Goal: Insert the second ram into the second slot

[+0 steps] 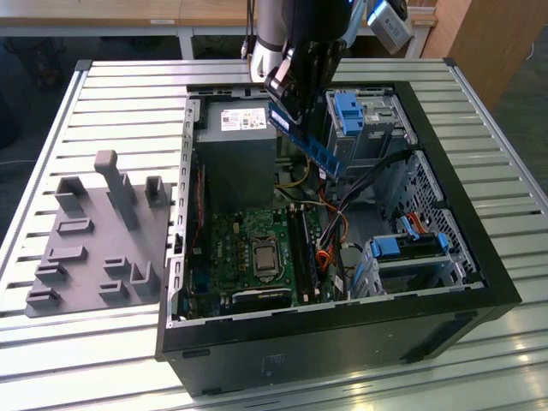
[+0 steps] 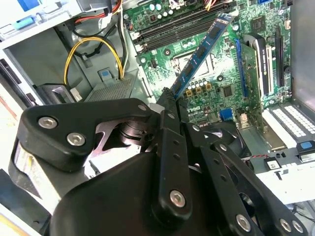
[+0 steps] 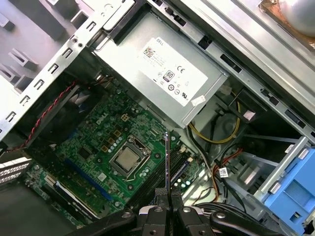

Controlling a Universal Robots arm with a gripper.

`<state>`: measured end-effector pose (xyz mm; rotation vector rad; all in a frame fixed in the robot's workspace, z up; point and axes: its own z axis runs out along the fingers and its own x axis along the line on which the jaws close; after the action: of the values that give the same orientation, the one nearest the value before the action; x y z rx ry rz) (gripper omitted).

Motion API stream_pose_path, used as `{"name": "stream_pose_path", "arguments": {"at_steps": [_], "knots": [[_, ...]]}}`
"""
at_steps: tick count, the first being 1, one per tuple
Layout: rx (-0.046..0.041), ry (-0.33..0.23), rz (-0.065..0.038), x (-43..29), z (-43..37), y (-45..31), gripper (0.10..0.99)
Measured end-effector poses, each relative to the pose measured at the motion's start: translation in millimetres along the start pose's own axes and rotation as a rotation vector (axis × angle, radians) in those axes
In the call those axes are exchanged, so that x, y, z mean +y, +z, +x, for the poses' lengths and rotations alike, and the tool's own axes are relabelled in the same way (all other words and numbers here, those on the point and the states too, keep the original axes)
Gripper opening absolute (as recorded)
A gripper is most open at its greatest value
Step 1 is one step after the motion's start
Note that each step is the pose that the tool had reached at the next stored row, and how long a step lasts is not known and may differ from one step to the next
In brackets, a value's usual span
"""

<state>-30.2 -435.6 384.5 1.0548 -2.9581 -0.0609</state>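
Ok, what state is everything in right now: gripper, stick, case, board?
gripper: shut on the second ram.
second ram: held tilted in the air over the motherboard, not in a slot.
computer case: lying on its side, side panel off.
CPU: seated in its socket, no cooler on it.
memory slots: cannot tell which are filled.

A ribbed, silvery metal table (image 1: 103, 94) catches pale light along its near slats. Behind it stands a wooden desk (image 1: 128, 10), with a wooden cabinet (image 1: 492, 43) toward the exterior view's right, over a dark grey floor (image 1: 533, 128).
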Motion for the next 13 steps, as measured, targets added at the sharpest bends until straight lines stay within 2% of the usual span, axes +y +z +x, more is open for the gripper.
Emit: {"name": "stream_pose_path", "arguments": {"at_steps": [13], "knots": [[-0.0028,0.087,0.001,-0.1,0.1,0.5,0.137]]}}
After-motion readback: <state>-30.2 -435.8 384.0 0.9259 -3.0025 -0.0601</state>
